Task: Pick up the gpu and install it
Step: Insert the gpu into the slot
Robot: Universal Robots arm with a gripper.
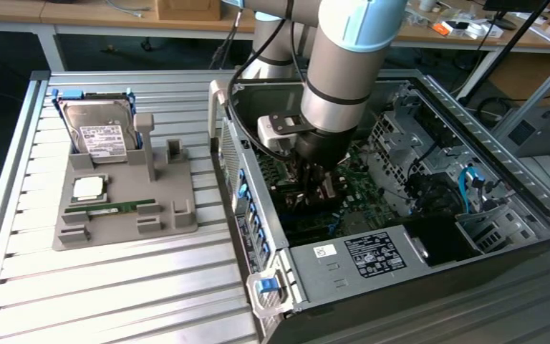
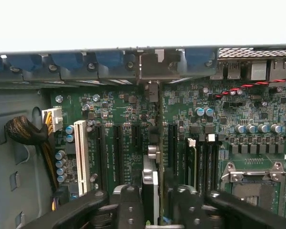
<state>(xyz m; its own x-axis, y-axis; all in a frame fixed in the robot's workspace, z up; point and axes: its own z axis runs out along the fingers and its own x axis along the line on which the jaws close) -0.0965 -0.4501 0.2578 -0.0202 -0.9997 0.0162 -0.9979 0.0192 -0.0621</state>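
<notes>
The gripper is seen lowered deep into the open computer case, just above the green motherboard. In the wrist view, the card is held edge-on between the two dark fingers, so the hand is closed on it at a middle width, not wide and not fully narrow. The card stands upright, and its long axis runs away from the gripper toward the back wall of the case with the blue clips, where its metal bracket end is found. It lies straight below the hand, in line with the long black slots on the board, and it appears to be over one of them; whether it is already seated cannot be told. On the exterior view's left, a grey holder with a hard drive is standing well apart from the case.
</notes>
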